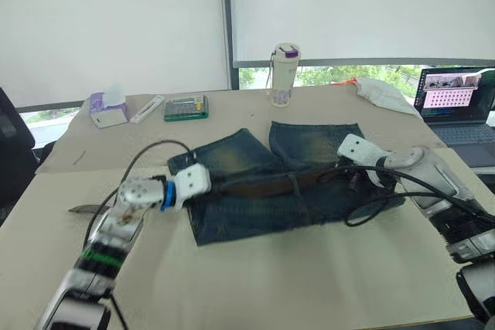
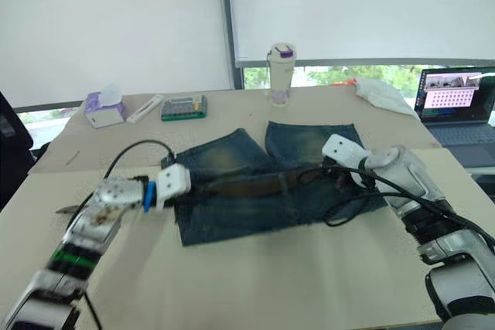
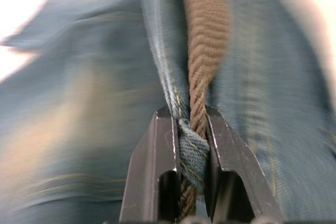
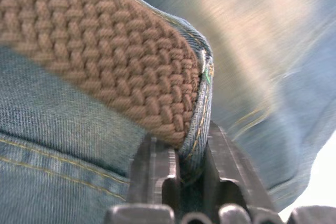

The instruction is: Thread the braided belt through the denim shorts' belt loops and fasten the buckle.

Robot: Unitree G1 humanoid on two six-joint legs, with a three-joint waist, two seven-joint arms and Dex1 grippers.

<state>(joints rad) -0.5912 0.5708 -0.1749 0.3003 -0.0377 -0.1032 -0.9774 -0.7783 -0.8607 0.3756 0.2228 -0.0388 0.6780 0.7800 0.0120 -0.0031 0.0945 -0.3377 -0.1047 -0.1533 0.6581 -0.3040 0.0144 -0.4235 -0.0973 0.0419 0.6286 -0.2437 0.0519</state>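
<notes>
Denim shorts (image 1: 286, 183) lie flat in the middle of the table (image 1: 255, 284), waistband towards the robot and legs pointing to the window. Along that waistband runs the braided belt (image 1: 267, 185), a brown strap stretching between the two grippers.

At the shorts' left edge, the left gripper (image 3: 190, 145) is clamped on both strap and a fold of denim waistband, the belt squeezed upright between its black fingers (image 3: 155, 166). At the opposite edge, the right gripper (image 4: 191, 153) pinches the waistband's hem with the belt's broad weave lying right against it.

Judging by the head views, the strap passes under at least one belt loop (image 1: 295, 184) near the middle of the waistband, so threading appears well under way. How many loops are filled is too small to tell. The buckle cannot be made out, so fastening looks not yet done. What seems left is pulling the belt ends round to meet, then closing the prong.
</notes>
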